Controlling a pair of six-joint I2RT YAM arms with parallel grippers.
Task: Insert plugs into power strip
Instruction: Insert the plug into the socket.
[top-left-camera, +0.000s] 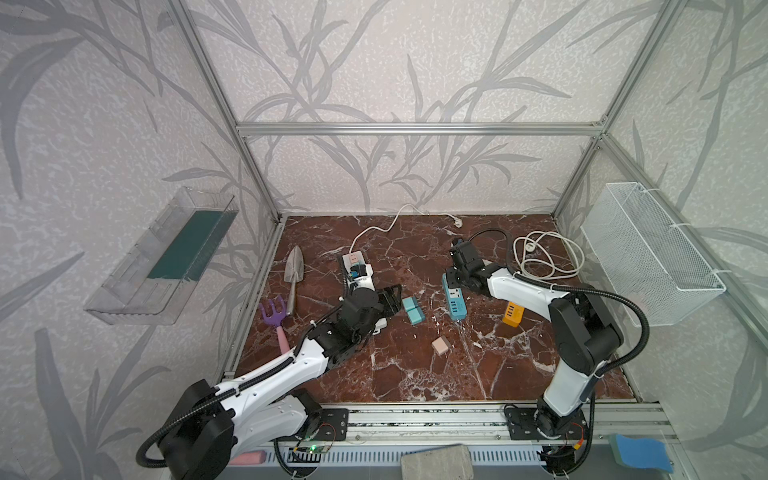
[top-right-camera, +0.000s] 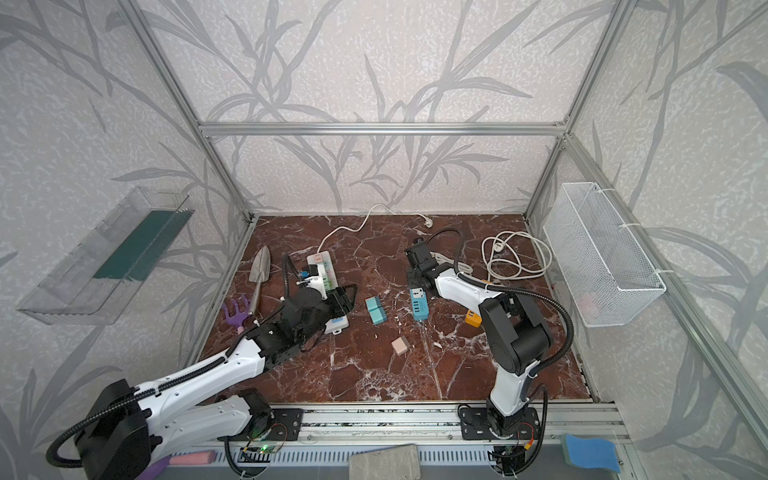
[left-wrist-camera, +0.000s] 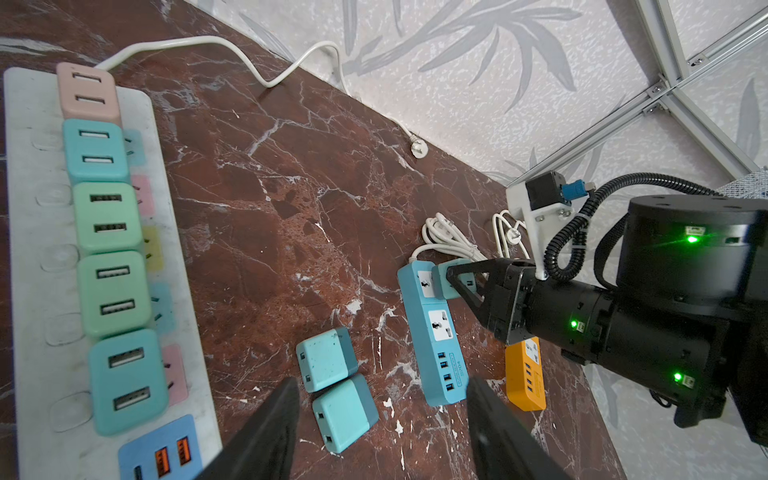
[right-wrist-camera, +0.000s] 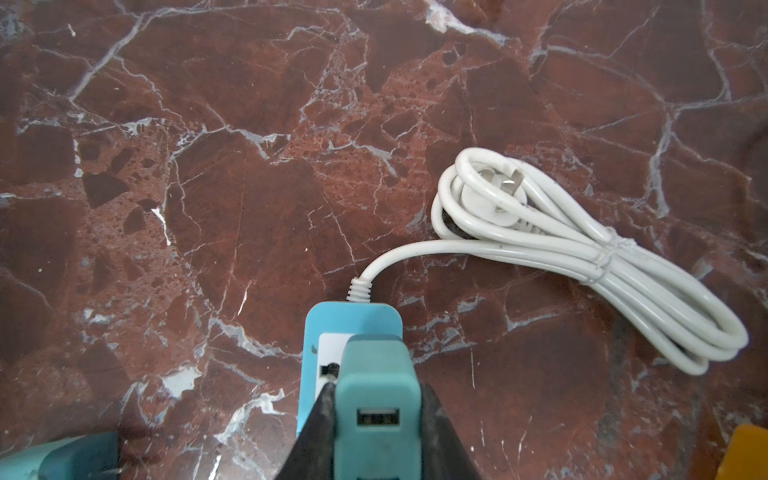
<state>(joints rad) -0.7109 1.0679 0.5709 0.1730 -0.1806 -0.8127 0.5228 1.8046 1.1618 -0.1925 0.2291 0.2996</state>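
The right gripper (right-wrist-camera: 377, 388) pinches a teal plug (right-wrist-camera: 376, 361) at the cord-end socket of the blue power strip (left-wrist-camera: 428, 353). The left gripper (left-wrist-camera: 382, 386), jaws spread, faces two loose teal plugs (left-wrist-camera: 326, 363) beside that strip. Farther from it, the white power strip (left-wrist-camera: 29, 232) holds five plugs (left-wrist-camera: 108, 224); a clear wall bin (top-left-camera: 133, 301) holds a green pad (top-left-camera: 187, 245).

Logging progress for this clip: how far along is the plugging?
Done: five cube plugs sit in the white power strip. In hand: the right claw grips a teal plug at the end socket of the blue power strip. Remaining: two teal plugs and a pink plug lie loose.
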